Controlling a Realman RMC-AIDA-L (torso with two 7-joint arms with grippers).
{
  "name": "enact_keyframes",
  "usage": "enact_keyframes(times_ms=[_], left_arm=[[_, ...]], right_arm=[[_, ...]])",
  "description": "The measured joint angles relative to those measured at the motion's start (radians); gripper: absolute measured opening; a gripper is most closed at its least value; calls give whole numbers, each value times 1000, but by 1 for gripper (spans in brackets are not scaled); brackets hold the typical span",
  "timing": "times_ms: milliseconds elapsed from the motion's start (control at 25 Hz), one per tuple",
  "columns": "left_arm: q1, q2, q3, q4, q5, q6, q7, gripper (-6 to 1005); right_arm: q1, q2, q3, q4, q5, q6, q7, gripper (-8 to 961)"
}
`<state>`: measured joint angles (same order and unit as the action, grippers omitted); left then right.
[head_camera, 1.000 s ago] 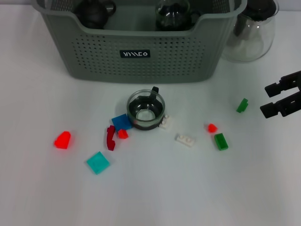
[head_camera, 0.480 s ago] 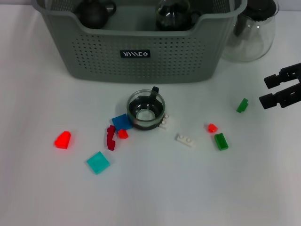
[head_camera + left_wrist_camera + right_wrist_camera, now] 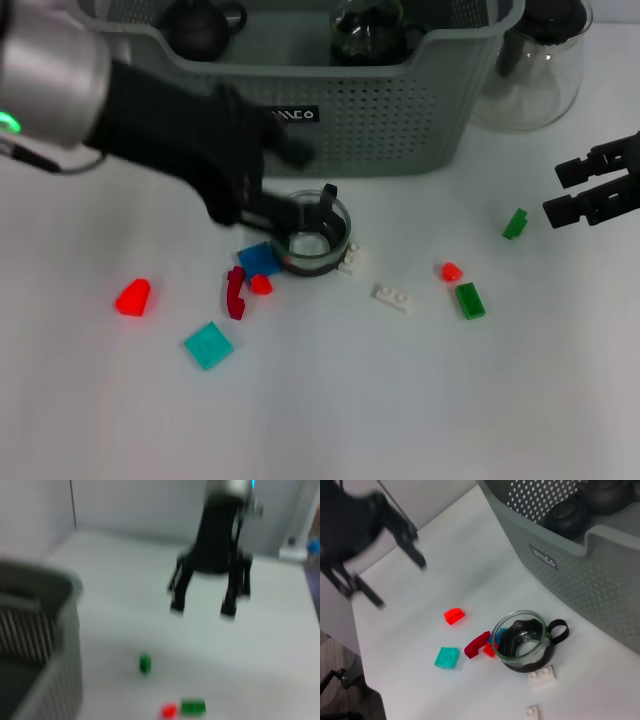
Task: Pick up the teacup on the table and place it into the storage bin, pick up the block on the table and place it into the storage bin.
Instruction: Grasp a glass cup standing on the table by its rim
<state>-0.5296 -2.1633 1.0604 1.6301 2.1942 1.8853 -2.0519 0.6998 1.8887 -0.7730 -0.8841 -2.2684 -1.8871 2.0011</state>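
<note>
Head view: left gripper [image 3: 262, 205] spread open above the teacup [image 3: 311, 235].
Right gripper [image 3: 598, 193], open too, hangs well apart.

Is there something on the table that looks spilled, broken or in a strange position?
Nothing looks broken or spilled. The glass teacup stands upright before the storage bin, with small blocks scattered loosely around it; the blue block and a white block lie right against it.

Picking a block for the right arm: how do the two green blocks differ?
The far green block looks smaller and sits slanted, alone; the near green block is bigger, lies flat, with a red piece close by. Both are green, on the table by the open right end effector.
</note>
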Motion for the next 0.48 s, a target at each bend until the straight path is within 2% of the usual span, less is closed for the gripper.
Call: enact_keyframes(times_ms=[320, 480], left_arm=[[-27, -9, 264, -105, 189, -142, -140, 617], [-49, -9, 349, -136, 244, -220, -185, 614]], right_arm=[[-11, 3, 0, 13, -2, 19, -11, 915], [-13, 3, -2, 13, -2, 21, -16, 915]])
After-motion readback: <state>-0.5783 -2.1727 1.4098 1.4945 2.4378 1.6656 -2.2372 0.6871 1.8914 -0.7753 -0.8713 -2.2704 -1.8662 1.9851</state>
